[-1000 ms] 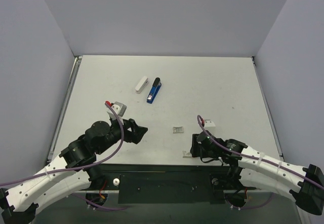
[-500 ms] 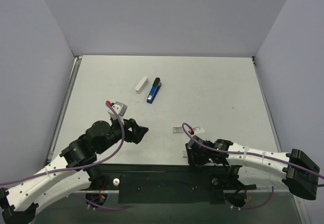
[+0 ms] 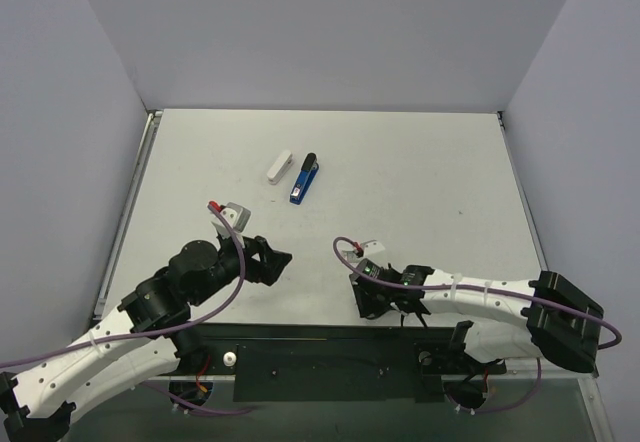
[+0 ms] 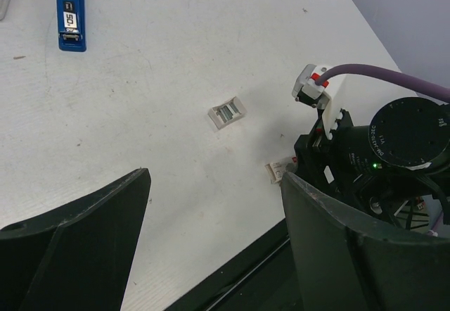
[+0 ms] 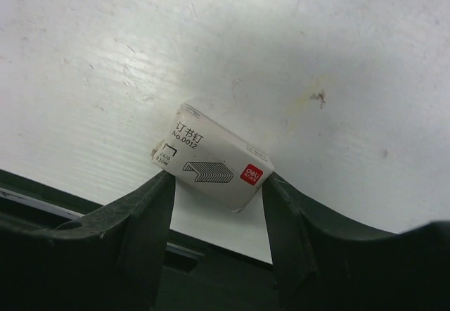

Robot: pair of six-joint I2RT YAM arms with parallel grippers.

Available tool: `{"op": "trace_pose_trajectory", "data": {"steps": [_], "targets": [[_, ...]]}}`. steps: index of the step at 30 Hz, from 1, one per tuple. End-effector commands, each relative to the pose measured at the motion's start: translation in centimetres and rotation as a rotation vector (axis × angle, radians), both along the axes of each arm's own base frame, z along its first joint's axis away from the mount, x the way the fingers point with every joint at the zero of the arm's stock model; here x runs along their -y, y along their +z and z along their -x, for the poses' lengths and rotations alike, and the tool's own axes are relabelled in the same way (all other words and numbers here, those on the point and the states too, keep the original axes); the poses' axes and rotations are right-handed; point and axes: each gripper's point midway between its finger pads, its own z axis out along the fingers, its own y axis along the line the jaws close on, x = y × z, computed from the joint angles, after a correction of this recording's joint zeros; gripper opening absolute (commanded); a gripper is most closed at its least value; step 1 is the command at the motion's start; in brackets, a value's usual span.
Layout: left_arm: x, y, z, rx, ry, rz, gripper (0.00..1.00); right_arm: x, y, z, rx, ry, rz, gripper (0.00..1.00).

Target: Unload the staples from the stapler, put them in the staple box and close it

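Observation:
The blue stapler (image 3: 305,179) (image 4: 71,8) lies closed at the far middle of the table, away from both grippers. My right gripper (image 5: 216,184) (image 3: 366,302) is at the table's near edge, part open over a small white staple box (image 5: 214,164) (image 4: 275,172), not yet gripping it. A small open sleeve with grey staples (image 4: 226,112) lies on the table just beyond it. My left gripper (image 4: 214,184) (image 3: 280,259) hovers open and empty over the near left of the table.
A white oblong object (image 3: 280,166) lies just left of the stapler. The table's near edge (image 5: 211,226) runs right under the right fingers, with the dark base plate (image 3: 330,362) beyond it. Grey walls enclose the table.
The right arm's forearm and wrist have swung left along the near edge, and its gripper has turned over the staple box. The left arm has not moved.

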Motion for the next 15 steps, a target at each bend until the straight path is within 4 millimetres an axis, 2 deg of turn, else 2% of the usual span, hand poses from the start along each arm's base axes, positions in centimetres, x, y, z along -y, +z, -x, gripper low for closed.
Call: {"op": "trace_pose_trajectory", "data": {"steps": [1, 5, 8, 9, 10, 15], "targets": [[-0.5, 1.2, -0.2, 0.03, 0.027, 0.031, 0.86, -1.3, -0.2, -0.9, 0.027, 0.034, 0.001, 0.48], [-0.9, 1.0, -0.1, 0.028, 0.039, 0.027, 0.86, -3.3, 0.2, -2.1, 0.049, 0.074, -0.004, 0.46], [-1.2, 1.0, 0.0, 0.025, 0.046, 0.025, 0.86, -5.6, 0.9, -3.3, 0.077, 0.109, -0.033, 0.46], [-1.4, 1.1, 0.0, 0.027, 0.049, 0.029, 0.86, -5.8, 0.6, -3.5, 0.075, 0.136, -0.014, 0.46], [-1.5, 1.1, 0.1, 0.026, 0.051, 0.029, 0.86, -6.8, 1.2, -4.0, 0.092, 0.146, -0.028, 0.46], [-2.2, 1.2, 0.4, 0.018, 0.066, 0.032, 0.86, -8.9, 1.5, -5.9, 0.123, 0.242, 0.015, 0.46]]}}
